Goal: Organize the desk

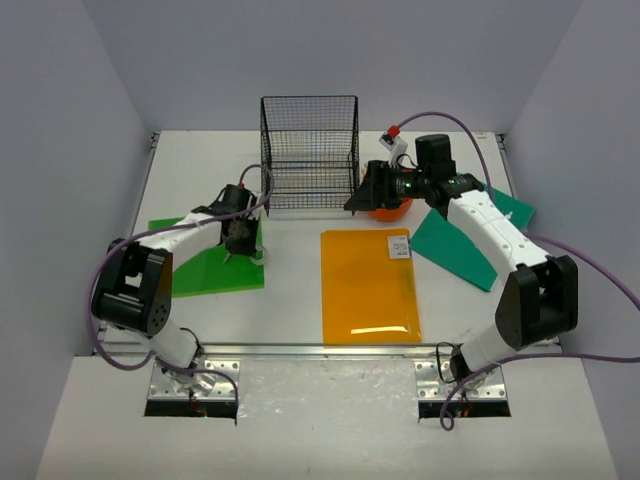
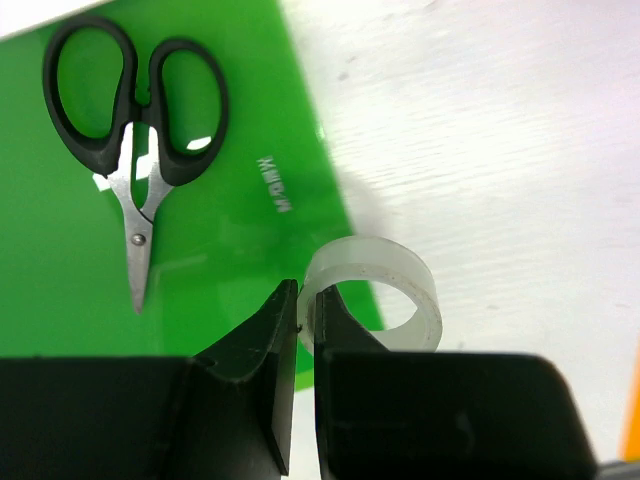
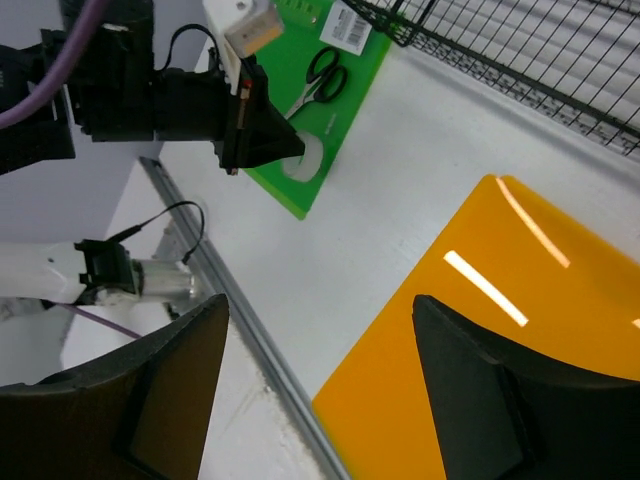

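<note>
Left gripper [image 2: 305, 295] is pinched tight on the wall of the tape roll [image 2: 370, 255] at the right edge of the green folder [image 2: 60, 260], scissors [image 2: 137, 238] nearby; bare desk [image 1: 290, 290] stretches across to the orange folder [image 1: 368, 285], above which the right gripper [image 3: 318, 305] hangs wide apart, empty

The lower part of the tape ring [image 2: 372, 258] is lost to me behind the left pincer [image 2: 305, 300]. From above, the right pincer [image 1: 372, 192] covers most of the orange tray [image 1: 392, 213] beneath it, and I can't read the small label [image 1: 398, 246] near it.
</note>
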`<state>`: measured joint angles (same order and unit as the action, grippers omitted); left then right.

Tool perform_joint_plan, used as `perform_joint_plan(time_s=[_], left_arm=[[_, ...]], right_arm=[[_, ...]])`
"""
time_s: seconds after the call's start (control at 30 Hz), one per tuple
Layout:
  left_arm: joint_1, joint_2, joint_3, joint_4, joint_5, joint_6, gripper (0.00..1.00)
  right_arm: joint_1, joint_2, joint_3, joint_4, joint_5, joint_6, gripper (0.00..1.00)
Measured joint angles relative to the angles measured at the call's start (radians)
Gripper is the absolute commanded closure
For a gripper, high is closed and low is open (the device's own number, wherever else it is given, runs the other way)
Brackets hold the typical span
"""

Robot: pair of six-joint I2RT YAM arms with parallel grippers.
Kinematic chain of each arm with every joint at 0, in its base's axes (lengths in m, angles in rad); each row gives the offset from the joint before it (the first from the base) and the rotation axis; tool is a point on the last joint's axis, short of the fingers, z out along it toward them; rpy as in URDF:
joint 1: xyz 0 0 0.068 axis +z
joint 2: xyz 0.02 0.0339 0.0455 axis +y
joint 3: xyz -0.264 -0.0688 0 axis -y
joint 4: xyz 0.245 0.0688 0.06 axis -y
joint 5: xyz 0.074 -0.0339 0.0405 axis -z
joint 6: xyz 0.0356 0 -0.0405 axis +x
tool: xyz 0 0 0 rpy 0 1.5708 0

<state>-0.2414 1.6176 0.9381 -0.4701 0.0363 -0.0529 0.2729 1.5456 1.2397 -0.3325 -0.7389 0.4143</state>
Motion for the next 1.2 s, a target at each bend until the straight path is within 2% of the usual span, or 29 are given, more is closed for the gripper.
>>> perform_joint_plan(time_s=[0.13, 0.33, 0.43, 0.6, 0.87, 1.07, 1.2], left_arm=[[-0.034, -0.111, 0.038, -0.008, 0.037, -0.080, 1.00], [-0.150, -0.250, 0.088, 0.024, 0.014, -0.169, 1.00], [-0.200, -0.276, 0.103, 0.027, -0.002, -0.205, 1.00], [-0.228, -0.276, 0.126, 0.016, -0.011, -0.245, 1.00], [-0.230, -0.275, 0.173, 0.013, -0.012, -0.271, 1.00], [-0.231, -0.274, 0.173, 0.013, -0.005, -0.272, 1.00], [-0.231, -0.274, 0.174, 0.013, -0.001, -0.272, 1.00]], right_arm=[[0.042, 0.012, -0.010, 0.048, -0.016, 0.130, 0.23], [0.125, 0.068, -0.006, 0.136, -0.026, 0.277, 0.16], [0.158, 0.112, 0.003, 0.158, -0.027, 0.323, 0.13], [0.202, 0.156, 0.023, 0.163, -0.012, 0.336, 0.12], [0.264, 0.164, 0.057, 0.145, 0.028, 0.280, 0.31], [0.266, 0.185, 0.077, 0.142, 0.039, 0.253, 0.49], [0.266, 0.197, 0.085, 0.138, 0.044, 0.243, 0.50]])
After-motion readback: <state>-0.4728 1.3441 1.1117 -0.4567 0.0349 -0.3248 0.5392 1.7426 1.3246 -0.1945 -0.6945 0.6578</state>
